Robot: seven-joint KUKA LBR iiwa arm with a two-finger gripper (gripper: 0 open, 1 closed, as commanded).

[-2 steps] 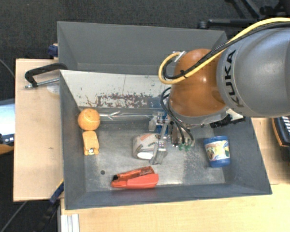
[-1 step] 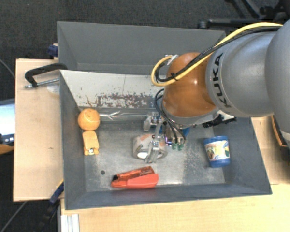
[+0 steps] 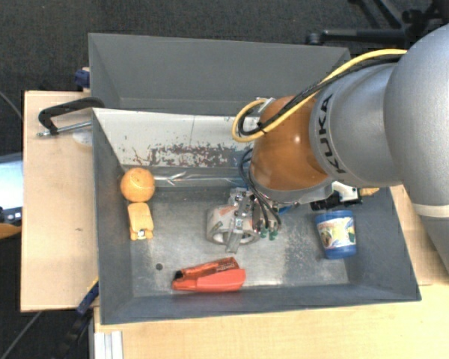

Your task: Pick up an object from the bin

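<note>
- My gripper (image 3: pixel 243 226) hangs low over the middle of the grey bin (image 3: pixel 209 69), under my orange-covered wrist (image 3: pixel 284 159); I cannot tell how far open it is, or whether it has hold of anything
- Nearest to it is a pale grey lump (image 3: pixel 218 225) on the bin floor near the centre, at 9 o'clock from my gripper, touching it or just beside it; I judge this the likely pick
- What could go wrong: if the lump sits off to one side rather than squarely within my grasp, closing could nudge it towards 9 o'clock, or catch only an edge that slips on the lift
- Its shape looks irregular, so a shallow hold may let it twist loose
- Pressing lower risks scraping the metal floor
- Open room: the floor around the lump is bare on most sides
- A red-orange tool (image 3: pixel 209 278) lies at 7 o'clock near the front wall, well apart
- A blue can (image 3: pixel 336 234) lies on its side at 3 o'clock, near my wrist, and a sideways swing that way could roll it
- An orange ball (image 3: pixel 138 185) and a tan block (image 3: pixel 140 221) sit at 9 to 10 o'clock by the left wall, clear of me
- Straight up looks the safest way out
</note>
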